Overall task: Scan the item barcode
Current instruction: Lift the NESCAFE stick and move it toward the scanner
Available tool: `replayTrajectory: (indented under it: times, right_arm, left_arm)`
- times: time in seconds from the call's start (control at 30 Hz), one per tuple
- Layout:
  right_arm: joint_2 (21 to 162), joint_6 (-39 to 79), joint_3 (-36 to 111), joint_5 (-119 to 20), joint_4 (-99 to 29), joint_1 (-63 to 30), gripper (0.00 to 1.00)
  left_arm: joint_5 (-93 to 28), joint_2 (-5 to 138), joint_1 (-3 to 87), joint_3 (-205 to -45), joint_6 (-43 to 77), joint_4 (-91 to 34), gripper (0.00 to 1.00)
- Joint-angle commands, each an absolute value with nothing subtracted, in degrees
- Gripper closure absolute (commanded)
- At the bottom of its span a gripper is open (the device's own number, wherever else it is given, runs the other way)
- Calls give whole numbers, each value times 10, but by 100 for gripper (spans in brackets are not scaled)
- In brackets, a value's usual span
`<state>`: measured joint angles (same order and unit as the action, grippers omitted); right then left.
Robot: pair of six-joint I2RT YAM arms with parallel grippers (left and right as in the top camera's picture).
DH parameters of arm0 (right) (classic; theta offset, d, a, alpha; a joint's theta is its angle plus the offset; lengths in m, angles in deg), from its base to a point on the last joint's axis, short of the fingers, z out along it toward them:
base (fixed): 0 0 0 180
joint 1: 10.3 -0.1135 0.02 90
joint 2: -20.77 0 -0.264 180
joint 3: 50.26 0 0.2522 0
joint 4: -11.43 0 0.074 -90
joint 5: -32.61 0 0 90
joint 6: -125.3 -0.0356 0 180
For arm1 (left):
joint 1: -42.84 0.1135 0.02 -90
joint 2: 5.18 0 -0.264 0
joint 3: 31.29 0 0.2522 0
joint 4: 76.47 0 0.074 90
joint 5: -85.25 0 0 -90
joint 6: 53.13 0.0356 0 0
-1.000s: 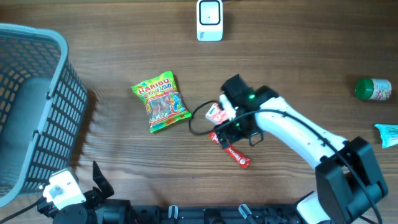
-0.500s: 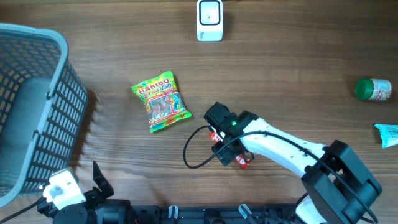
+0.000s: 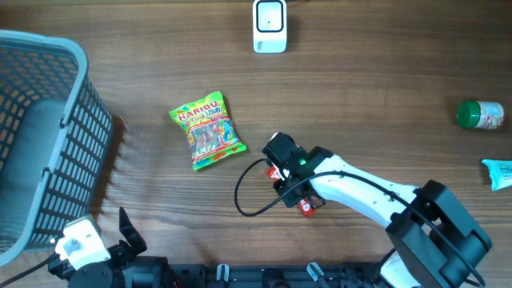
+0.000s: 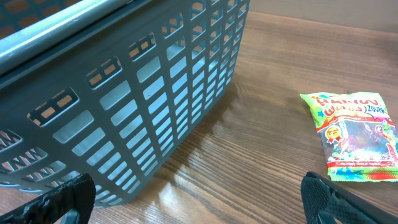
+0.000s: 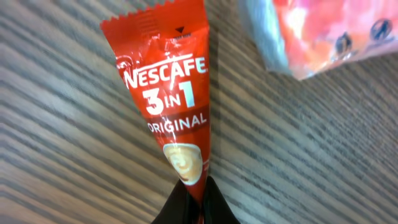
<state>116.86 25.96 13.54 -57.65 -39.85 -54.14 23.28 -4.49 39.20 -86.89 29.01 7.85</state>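
Wooden tabletop (image 3: 384,96) all round, and the job looks barely begun. One grey basket (image 3: 40,144) stands at the left, with the left gripper (image 4: 199,200) near it, jaws spread wide and empty. Then one Haribo bag (image 3: 207,132), one white scanner (image 3: 270,26) at the far edge, one green bottle (image 3: 480,114), one blue packet (image 3: 498,172) and one pink packet (image 5: 323,31). The right gripper (image 5: 194,208) pinches the middle of the one red Nescafé sachet (image 5: 168,118), which seems flat on the wood, well apart from the scanner. Lifting it and presenting its barcode remain.

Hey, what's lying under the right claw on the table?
A red Nescafe 3in1 sachet, its middle pinched in the shut right claw. From overhead the arm covers most of it; the pinched middle is hidden.
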Motion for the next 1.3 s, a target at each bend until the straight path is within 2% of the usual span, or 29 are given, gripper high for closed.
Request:
replayTrajectory:
  times: [0.0,0.17,0.23,0.3,0.33,0.4,0.43,0.57,0.8,0.87,0.93,1.03,1.13,1.27]
  right_arm:
    - [1154,231,176,-500,-395,-540,96]
    - [1114,230,223,-287,-394,-529,96]
    - [1096,184,224,-206,-394,-521,95]
    - [1087,76,224,-166,-399,-515,96]
    - [1083,-94,224,-119,-387,-508,96]
    - [1083,-218,224,-96,-373,-508,96]
    - [1083,-337,224,-96,-374,-508,96]
    - [1083,-492,224,-54,-362,-508,96]
    - [1083,-481,224,-43,-313,-508,96]
    - [1083,-416,224,-30,-254,-508,96]
    - [1083,-289,224,10,-121,-508,95]
    - [1083,-225,224,5,22,-508,96]
    - [1084,-192,224,-44,61,-508,96]
    - [1084,-48,223,-125,58,-508,96]
  left_arm:
    - [233,-49,396,-869,287,77,0]
    - [233,-49,396,-869,287,77,0]
    - [233,-49,396,-869,287,77,0]
    - [233,-49,396,-869,287,77,0]
    - [233,-49,396,-869,287,77,0]
    - [233,-49,396,-869,287,77,0]
    - [233,-49,396,-869,287,77,0]
    - [233,-49,396,-869,287,77,0]
    - [233,-49,396,-869,287,77,0]
    - [233,-49,396,-869,287,77,0]
    - [233,-49,396,-869,287,77,0]
    - [233,-49,396,-869,287,77,0]
    - [233,-49,396,-869,287,77,0]
    - [233,-49,396,-869,287,77,0]
